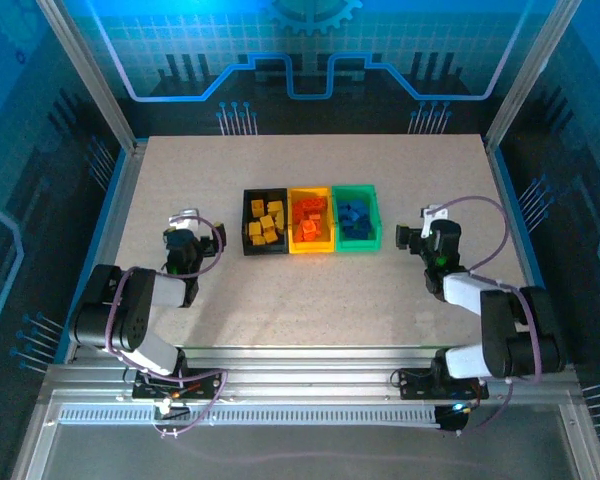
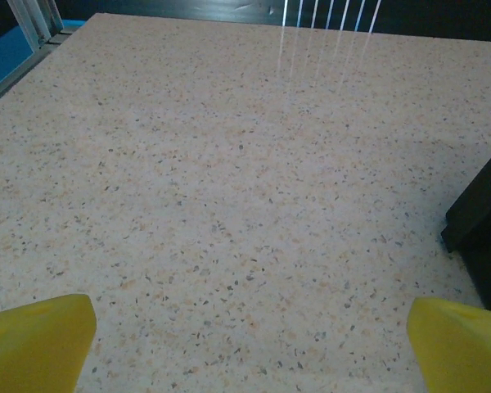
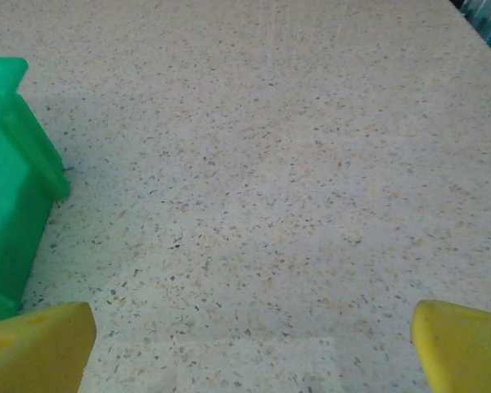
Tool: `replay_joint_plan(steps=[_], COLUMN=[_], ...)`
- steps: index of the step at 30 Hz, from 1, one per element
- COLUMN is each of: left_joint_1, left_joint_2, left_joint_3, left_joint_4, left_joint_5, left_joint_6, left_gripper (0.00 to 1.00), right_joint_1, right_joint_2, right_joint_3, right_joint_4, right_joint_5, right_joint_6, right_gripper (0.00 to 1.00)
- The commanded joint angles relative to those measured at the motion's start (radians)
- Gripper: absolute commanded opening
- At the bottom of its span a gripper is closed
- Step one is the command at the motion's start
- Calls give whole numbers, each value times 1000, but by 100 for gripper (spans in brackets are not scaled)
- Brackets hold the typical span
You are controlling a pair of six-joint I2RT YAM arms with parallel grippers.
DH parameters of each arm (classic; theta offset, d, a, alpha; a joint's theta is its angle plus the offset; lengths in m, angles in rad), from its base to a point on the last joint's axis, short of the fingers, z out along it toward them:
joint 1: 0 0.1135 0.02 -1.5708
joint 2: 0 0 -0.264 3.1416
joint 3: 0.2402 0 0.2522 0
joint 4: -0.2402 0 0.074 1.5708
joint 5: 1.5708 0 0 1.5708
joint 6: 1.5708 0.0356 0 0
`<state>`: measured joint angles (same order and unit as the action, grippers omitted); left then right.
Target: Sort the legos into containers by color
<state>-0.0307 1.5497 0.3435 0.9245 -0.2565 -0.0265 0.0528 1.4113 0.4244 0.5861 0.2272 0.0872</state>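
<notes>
Top camera looks down; low, close wrist cameras share table (image 1: 280,300), bins (image 1: 311,247).

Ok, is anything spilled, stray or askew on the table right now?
Nothing stands out. The black bin holds only yellow bricks, the yellow bin only orange-red bricks, the green bin only blue bricks. The bins stand straight in a row, and no brick lies outside them.

Black-and-white arms (image 1: 130,310), yellow jaws

On the speckled table (image 1: 280,300), yellow bricks (image 1: 266,222) are lying in the black bin (image 1: 247,225), orange-red bricks (image 1: 311,214) in the yellow bin (image 1: 311,248), blue bricks (image 1: 354,216) in the green bin (image 1: 357,242).
</notes>
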Motion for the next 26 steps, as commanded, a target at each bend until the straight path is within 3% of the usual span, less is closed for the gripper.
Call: replay_joint_plan(steps=[1, 3, 26], left_joint_1=[7, 1, -22], left_joint_2=[3, 3, 7], left_joint_3=[15, 20, 23], left_joint_4=[44, 38, 38], left_joint_5=[1, 0, 1], left_joint_6=[-9, -3, 27], left_gripper=[99, 99, 99], right_joint_1=[-2, 31, 28], right_joint_2=[77, 92, 92], right_joint_3=[-18, -2, -3], right_joint_4=[200, 186, 185], right_joint_5=[-56, -53, -58], right_joint_6=[-32, -76, -74], right_gripper=[100, 100, 100])
